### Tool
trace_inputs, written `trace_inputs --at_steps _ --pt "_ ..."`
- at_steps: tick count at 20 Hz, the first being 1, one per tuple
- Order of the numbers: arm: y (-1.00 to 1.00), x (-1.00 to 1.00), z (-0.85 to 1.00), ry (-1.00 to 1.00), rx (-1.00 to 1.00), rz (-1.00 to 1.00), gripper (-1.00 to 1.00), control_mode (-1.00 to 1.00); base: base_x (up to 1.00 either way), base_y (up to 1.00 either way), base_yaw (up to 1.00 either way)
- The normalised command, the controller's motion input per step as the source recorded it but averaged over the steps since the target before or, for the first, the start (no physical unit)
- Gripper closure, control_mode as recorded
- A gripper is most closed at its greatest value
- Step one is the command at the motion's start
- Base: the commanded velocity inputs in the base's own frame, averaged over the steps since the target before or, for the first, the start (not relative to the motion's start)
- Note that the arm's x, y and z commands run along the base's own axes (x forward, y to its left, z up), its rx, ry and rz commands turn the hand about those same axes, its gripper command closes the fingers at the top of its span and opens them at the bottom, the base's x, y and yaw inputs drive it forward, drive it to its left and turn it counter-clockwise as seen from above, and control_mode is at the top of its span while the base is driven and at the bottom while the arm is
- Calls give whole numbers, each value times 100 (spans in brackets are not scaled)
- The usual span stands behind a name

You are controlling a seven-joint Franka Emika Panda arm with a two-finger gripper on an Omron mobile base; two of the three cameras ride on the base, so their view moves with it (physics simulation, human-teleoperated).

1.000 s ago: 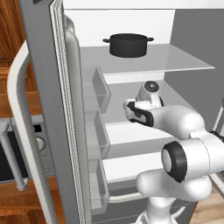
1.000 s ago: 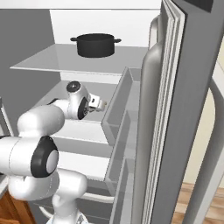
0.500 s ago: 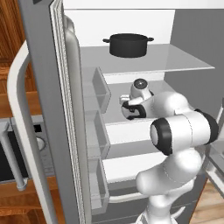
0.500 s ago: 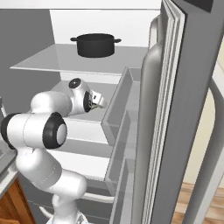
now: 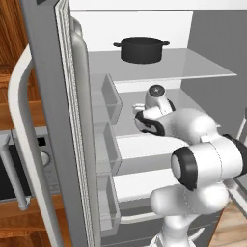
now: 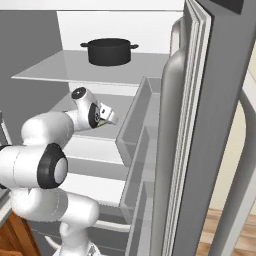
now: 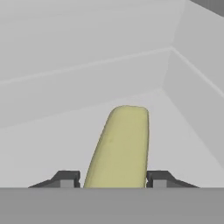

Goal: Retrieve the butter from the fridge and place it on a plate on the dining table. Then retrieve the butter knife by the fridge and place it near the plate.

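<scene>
Inside the open fridge (image 5: pixel 58 72), the white arm reaches onto the middle glass shelf, its wrist bent toward the back wall. From the hand view, the butter (image 7: pixel 120 146) shows against the white shelf floor directly between the two dark fingertips (image 7: pixel 66 179), running lengthwise away from the camera with its rounded far end pointing at the rear corner. The gripper (image 7: pixel 113 181) stands partly open, its tips level with the near end of the stick on either side; both sit very close to the yellow flanks, but whether they actually press on it I cannot tell from this angle. In the right base view the hand (image 6: pixel 100 115) hangs just above that shelf, near the door bins. One shelf higher, a black pot (image 5: pixel 141 48) with two handles sits toward the back.
</scene>
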Motion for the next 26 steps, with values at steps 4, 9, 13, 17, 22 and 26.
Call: trace_inputs --at_steps 4,9,13,17,22,26 --pt "-1 -100 75 2 5 0 100 -100 0 0 0" --pt "2 -100 99 4 2 0 100 -100 0 0 0" --pt "4 -100 95 4 1 1 100 -100 0 0 0" --pt "26 -100 74 5 0 5 100 -100 0 0 0" --pt "5 -71 20 4 0 2 100 -100 0 0 0" --pt "0 -39 0 0 -7 0 100 -100 0 0 0"
